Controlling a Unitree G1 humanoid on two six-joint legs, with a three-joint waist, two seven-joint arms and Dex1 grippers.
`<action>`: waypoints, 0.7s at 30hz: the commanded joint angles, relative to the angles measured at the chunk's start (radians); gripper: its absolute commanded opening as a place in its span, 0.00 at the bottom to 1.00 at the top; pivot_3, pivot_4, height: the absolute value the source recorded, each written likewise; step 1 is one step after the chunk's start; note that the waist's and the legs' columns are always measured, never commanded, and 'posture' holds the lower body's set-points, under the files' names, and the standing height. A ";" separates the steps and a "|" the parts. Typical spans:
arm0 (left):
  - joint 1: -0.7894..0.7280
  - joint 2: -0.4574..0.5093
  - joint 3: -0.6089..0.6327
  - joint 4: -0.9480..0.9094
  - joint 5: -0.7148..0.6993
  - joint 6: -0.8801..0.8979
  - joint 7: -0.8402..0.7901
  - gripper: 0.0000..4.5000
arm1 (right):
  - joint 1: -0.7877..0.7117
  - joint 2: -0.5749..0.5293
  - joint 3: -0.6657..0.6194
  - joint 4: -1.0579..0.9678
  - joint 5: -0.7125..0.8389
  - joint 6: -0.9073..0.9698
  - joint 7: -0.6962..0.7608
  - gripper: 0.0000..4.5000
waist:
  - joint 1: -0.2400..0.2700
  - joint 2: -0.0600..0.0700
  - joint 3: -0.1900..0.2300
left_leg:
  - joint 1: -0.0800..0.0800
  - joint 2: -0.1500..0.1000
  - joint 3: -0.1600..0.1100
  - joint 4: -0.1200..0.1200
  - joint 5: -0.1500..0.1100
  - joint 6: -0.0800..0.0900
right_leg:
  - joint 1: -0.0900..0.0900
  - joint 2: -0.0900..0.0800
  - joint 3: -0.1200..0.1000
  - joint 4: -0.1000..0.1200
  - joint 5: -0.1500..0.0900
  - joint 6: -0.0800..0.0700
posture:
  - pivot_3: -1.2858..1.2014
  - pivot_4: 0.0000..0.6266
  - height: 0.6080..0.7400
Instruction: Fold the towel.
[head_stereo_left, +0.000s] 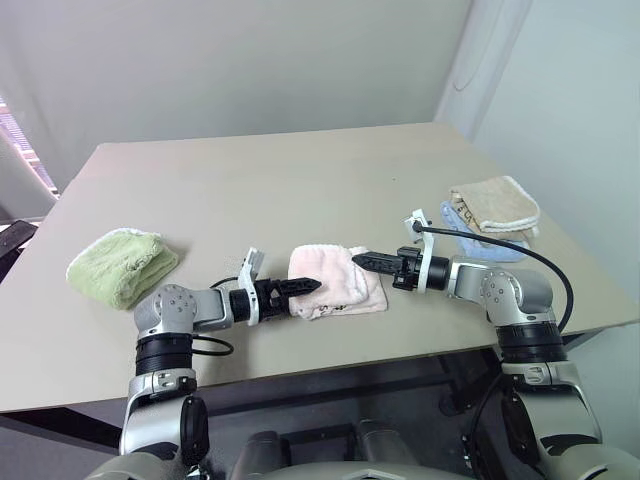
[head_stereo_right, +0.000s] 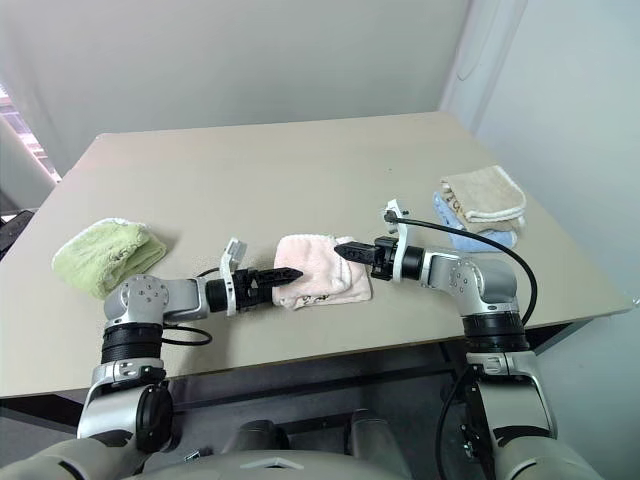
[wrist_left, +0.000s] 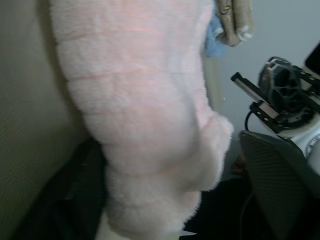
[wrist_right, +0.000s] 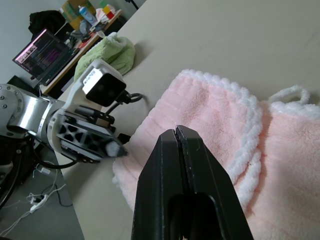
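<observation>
The pale pink towel (head_stereo_left: 335, 280) lies folded into a small bundle near the table's front edge, its white stitched edge and loop (wrist_right: 287, 95) facing up. My left gripper (head_stereo_left: 305, 286) is at the towel's left side, open. In the left wrist view the thick fold (wrist_left: 145, 125) sits between its two fingers (wrist_left: 272, 170), with a gap beside one of them. My right gripper (head_stereo_left: 360, 261) is shut, with nothing in it. Its tip (wrist_right: 176, 131) hovers just over the towel's right part.
A light green towel (head_stereo_left: 120, 265) lies bunched at the table's left. At the right, a beige towel (head_stereo_left: 495, 205) is stacked on a blue one (head_stereo_left: 485, 243). The tan table (head_stereo_left: 300, 170) ends just in front of the pink towel.
</observation>
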 joint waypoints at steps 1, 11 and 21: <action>0.001 -0.020 0.005 0.002 -0.017 0.037 0.014 0.62 | -0.020 0.011 -0.010 -0.029 0.021 -0.005 -0.002 0.00 | -0.002 0.000 0.000 | -0.001 0.000 0.000 -0.001 0.000 0.000 | -0.001 0.000 0.000 0.000 0.000 0.000 | 0.52 0.00 0.92; -0.043 -0.055 0.141 0.045 -0.072 0.109 0.044 0.01 | -0.019 0.020 -0.018 -0.020 0.021 -0.005 -0.009 0.00 | -0.001 0.000 0.000 | -0.001 0.000 0.000 -0.011 0.000 0.000 | -0.005 0.002 0.000 -0.002 0.000 0.000 | 0.52 0.00 0.92; -0.063 0.019 0.117 -0.023 -0.099 0.150 0.017 0.01 | 0.005 0.026 -0.025 -0.041 0.039 -0.002 -0.008 0.00 | -0.004 -0.001 0.001 | -0.001 0.000 0.000 -0.012 0.000 0.000 | -0.005 0.002 0.001 -0.003 0.000 0.000 | 0.52 0.00 0.92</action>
